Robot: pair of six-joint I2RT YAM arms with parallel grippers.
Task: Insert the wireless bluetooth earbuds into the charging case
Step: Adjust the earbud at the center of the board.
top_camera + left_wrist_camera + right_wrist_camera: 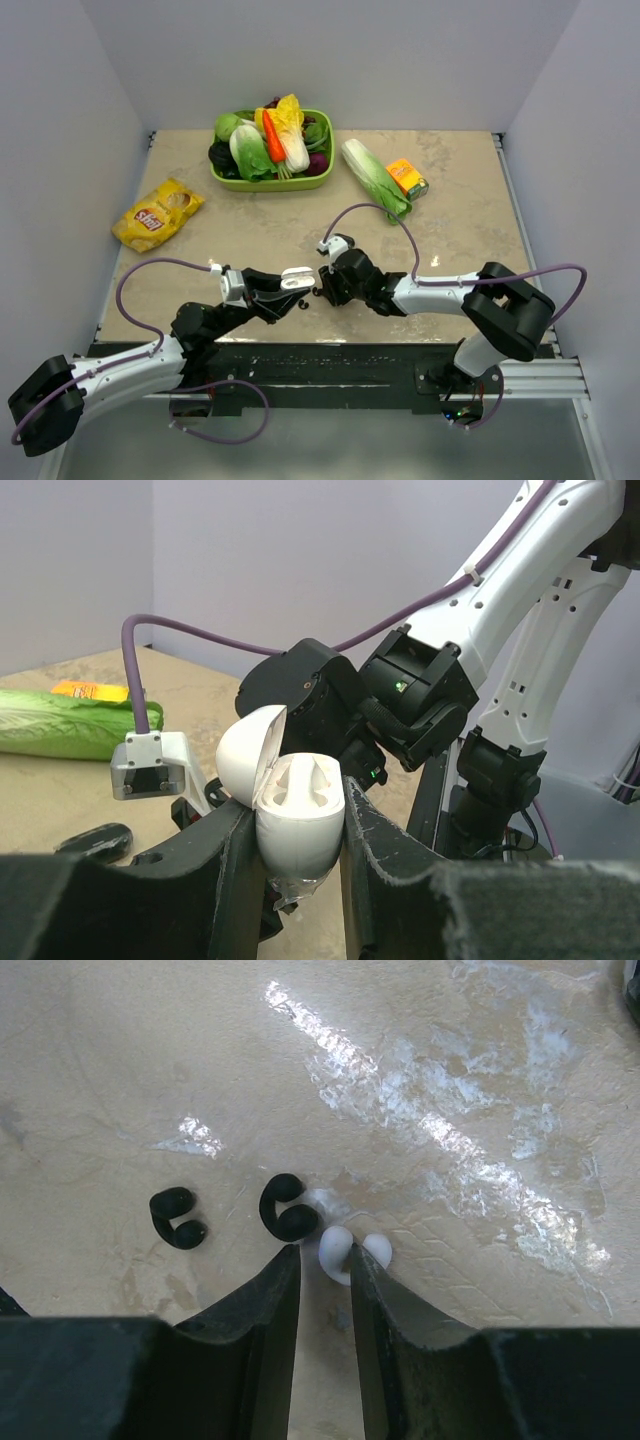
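Right hand (324, 1252) camera alone shows white earbud (338, 1243).

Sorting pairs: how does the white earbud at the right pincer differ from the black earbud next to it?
The white earbud is pale; the black earbud is dark. The white earbud sits at the right pincer's tips, partly hidden by one finger; the black earbud lies just beyond them, fully visible. Both are small hooked buds lying on the table.
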